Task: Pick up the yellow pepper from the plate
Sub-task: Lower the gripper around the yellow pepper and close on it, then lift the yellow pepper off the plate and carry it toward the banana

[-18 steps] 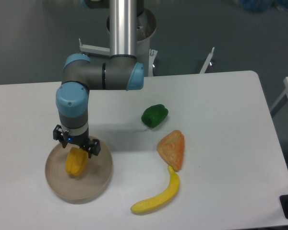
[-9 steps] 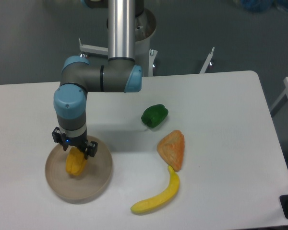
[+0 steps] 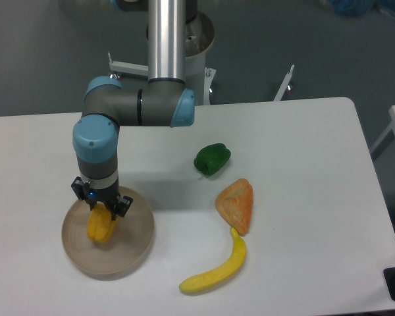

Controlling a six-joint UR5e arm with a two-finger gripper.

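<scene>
Yellow pepper (image 3: 101, 226): blocky, yellow-orange, lying inside the plate (image 3: 133, 249), left of its centre, a placement that leaves its top open to a descent from above. Gripper (image 3: 101, 209): jaws set down over the pepper's upper end, one at each side; they already pinch it. Plate: round, tan, low-rimmed, on the tabletop (image 3: 303, 151). Green pepper (image 3: 212, 158): up and right of the plate, well apart. Triangular orange piece (image 3: 236, 204): right of the plate. Banana (image 3: 216, 269): lower right of the plate, its tip touching the triangular piece.
</scene>
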